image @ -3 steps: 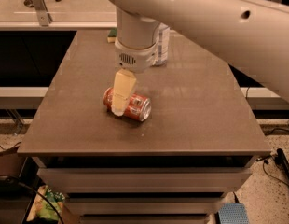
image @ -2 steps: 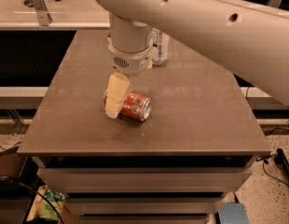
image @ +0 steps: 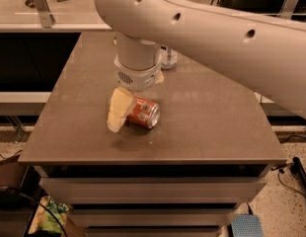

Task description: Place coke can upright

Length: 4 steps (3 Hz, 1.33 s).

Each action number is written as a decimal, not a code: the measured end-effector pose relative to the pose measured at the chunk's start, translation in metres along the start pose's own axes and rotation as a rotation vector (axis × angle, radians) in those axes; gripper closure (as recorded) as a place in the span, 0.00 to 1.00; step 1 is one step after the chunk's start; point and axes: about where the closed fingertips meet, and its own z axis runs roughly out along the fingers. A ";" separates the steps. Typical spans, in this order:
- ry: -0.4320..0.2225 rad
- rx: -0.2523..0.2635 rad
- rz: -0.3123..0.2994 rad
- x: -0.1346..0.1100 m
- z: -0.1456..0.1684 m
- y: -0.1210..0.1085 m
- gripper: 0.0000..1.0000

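Observation:
The coke can (image: pixel 144 112) lies on its side near the middle of the dark table (image: pixel 212 117), red-orange, with its silver end facing right and toward the camera. My gripper (image: pixel 119 110) hangs from the big white arm (image: pixel 202 28) and reaches down at the can's left end, touching or nearly touching it. The part of the gripper behind the can is hidden.
The base of a clear plastic water bottle (image: pixel 168 58) stands at the back of the table, mostly hidden behind the arm. The table's front edge (image: pixel 153 159) is well below the can. Drawers sit under the table top.
The arm has swung left and lower. The gripper has slid from over the can's left part to beside its left end. The can has stayed lying in place.

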 end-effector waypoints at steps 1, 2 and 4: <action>0.000 0.007 0.026 0.001 0.009 0.004 0.00; 0.016 0.009 -0.005 -0.002 0.014 0.009 0.00; 0.058 -0.007 -0.111 -0.010 0.022 0.016 0.00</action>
